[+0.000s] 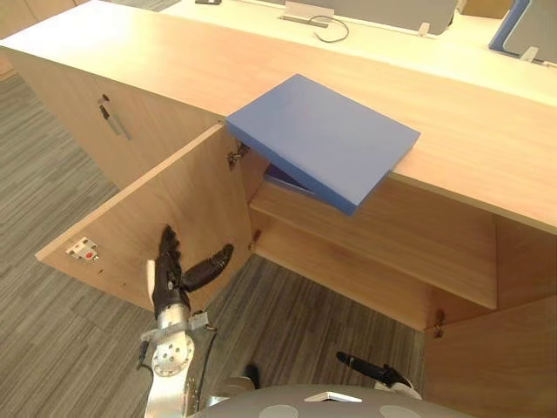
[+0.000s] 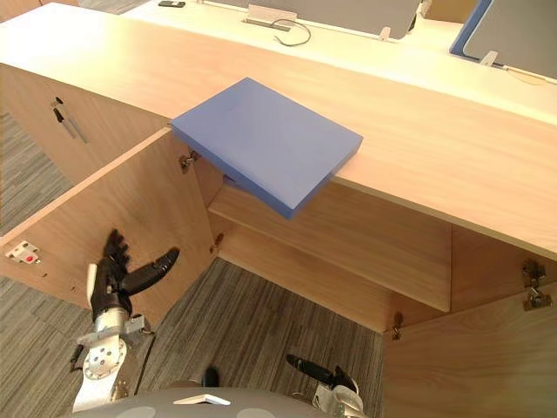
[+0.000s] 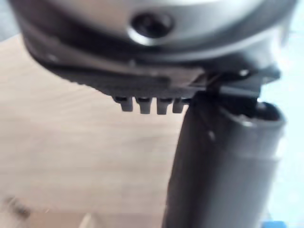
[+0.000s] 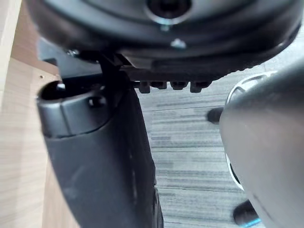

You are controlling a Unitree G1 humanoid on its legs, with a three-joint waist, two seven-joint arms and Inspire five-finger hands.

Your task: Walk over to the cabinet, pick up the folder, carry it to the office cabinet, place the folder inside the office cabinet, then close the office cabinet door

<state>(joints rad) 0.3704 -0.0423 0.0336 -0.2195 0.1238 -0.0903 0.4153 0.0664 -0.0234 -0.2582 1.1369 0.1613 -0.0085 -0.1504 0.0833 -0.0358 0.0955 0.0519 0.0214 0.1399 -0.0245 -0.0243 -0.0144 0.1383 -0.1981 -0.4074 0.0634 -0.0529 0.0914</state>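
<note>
Grey striped carpet [image 1: 52, 331] along the bottom, office vibes. Left hand [image 1: 167, 283] at lower left is loosely curled and empty, just in front of the open cabinet door [image 1: 174, 200]. Right hand [image 1: 376, 370] is at bottom centre-right, and I can't tell how open it is. The blue folder [image 1: 326, 139] sits mid-frame on the cabinet top [image 1: 487, 148], tilted and hanging over the open compartment. So the robot's at the cabinet, but the door-shutting looks undone.

Blue folder [image 1: 322, 139] on cabinet top [image 1: 165, 61]
</note>
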